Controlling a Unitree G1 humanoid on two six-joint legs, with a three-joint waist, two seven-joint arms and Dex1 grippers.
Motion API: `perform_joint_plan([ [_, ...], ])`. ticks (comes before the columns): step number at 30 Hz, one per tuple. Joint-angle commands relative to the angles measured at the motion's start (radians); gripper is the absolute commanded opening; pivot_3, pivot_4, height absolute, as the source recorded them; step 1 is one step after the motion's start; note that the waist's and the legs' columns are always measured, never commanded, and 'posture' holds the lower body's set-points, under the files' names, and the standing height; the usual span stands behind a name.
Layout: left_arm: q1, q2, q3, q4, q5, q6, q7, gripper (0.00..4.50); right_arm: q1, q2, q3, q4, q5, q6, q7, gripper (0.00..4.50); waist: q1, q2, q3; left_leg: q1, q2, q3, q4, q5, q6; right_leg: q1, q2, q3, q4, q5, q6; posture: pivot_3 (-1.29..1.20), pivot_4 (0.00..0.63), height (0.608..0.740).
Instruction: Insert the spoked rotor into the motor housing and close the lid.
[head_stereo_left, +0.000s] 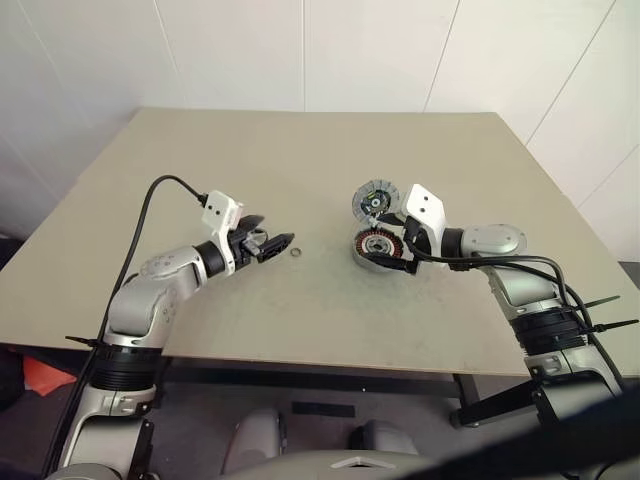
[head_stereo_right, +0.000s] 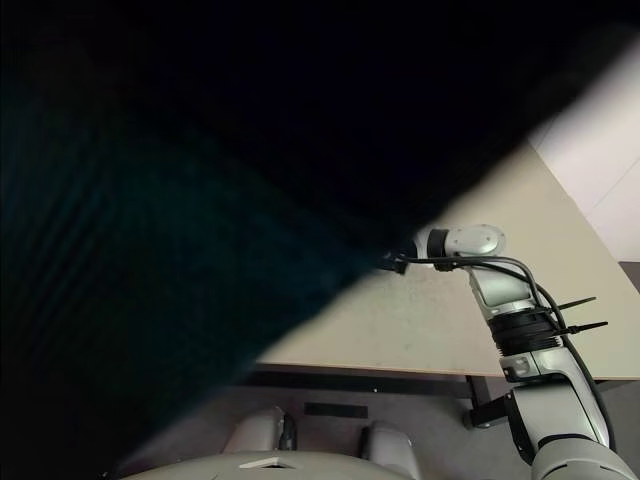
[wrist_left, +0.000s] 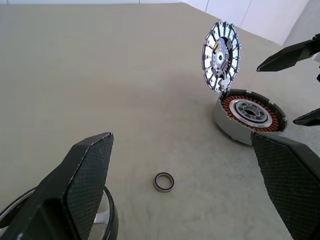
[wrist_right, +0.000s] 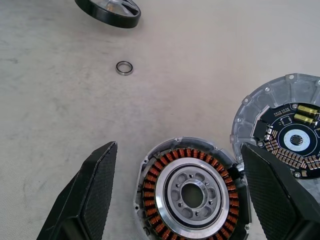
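The motor housing (head_stereo_left: 375, 247) sits on the table right of centre, with copper windings around a silvery centre (wrist_right: 190, 190). Its lid (head_stereo_left: 373, 201) stands upright and open at the housing's far edge (wrist_left: 221, 55). My right gripper (wrist_right: 178, 150) is open, with one finger on each side of the housing and apart from it. The spoked rotor (wrist_right: 107, 10), dark-rimmed with pale spokes, lies close by my left gripper (head_stereo_left: 264, 243). One finger of that gripper partly hides the rotor (wrist_left: 111, 225). The left gripper (wrist_left: 182, 145) is open and points toward the housing.
A small metal ring (head_stereo_left: 297, 252) lies on the table between the left gripper and the housing (wrist_left: 163, 181). The beige table (head_stereo_left: 300, 150) extends far back to a white wall. Its front edge runs just before both arms.
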Motion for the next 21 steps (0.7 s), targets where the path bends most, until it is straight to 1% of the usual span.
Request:
perform_joint_plan([
  [1, -0.031, -0.004, 0.008, -0.018, 0.0, 0.024, 0.029, 4.49, -0.021, -0.01, -0.012, -0.028, -0.005, -0.016, -0.007, 4.42, 0.0, 0.0, 0.0, 0.0, 0.0, 0.0, 0.0, 0.0, 0.0, 0.0, 0.0, 0.0, 0.0, 0.0, 0.0, 0.0, 0.0, 0.74],
  [5, -0.041, 0.004, -0.011, -0.035, 0.016, 0.038, 0.034, 4.49, -0.026, -0.006, -0.009, -0.023, -0.012, -0.022, -0.016, 4.42, 0.0, 0.0, 0.0, 0.0, 0.0, 0.0, 0.0, 0.0, 0.0, 0.0, 0.0, 0.0, 0.0, 0.0, 0.0, 0.0, 0.0, 0.74],
  [9, -0.038, 0.02, -0.051, -0.034, 0.074, 0.011, 0.043, 4.49, -0.025, -0.007, -0.01, -0.028, -0.013, -0.021, -0.015, 4.42, 0.001, 0.0, 0.0, 0.0, 0.0, 0.0, 0.0, 0.0, 0.0, 0.0, 0.0, 0.0, 0.0, 0.0, 0.0, 0.0, 0.0, 0.74],
  [15, -0.053, 0.014, -0.076, -0.013, 0.116, 0.002, 0.049, 4.49, -0.025, -0.011, -0.014, -0.025, -0.016, -0.023, -0.016, 4.42, 0.0, 0.0, 0.0, 0.0, 0.0, 0.0, 0.0, 0.0, 0.0, 0.0, 0.0, 0.0, 0.0, 0.0, 0.0, 0.0, 0.0, 0.74],
  [18, -0.086, -0.013, -0.156, 0.026, 0.165, 0.055, 0.071, 4.49, -0.027, -0.008, -0.013, -0.027, -0.016, -0.022, -0.017, 4.42, 0.002, 0.0, 0.0, 0.0, 0.0, 0.0, 0.0, 0.0, 0.0, 0.0, 0.0, 0.0, 0.0, 0.0, 0.0, 0.0, 0.0, 0.74],
  [21, -0.109, -0.031, -0.205, 0.057, 0.197, 0.102, 0.083, 4.49, -0.025, -0.006, -0.012, -0.032, -0.016, -0.02, -0.02, 4.42, 0.002, 0.0, 0.0, 0.0, 0.0, 0.0, 0.0, 0.001, 0.001, 0.0, 0.0, 0.0, 0.0, 0.0, -0.001, 0.0, 0.0, 0.74],
])
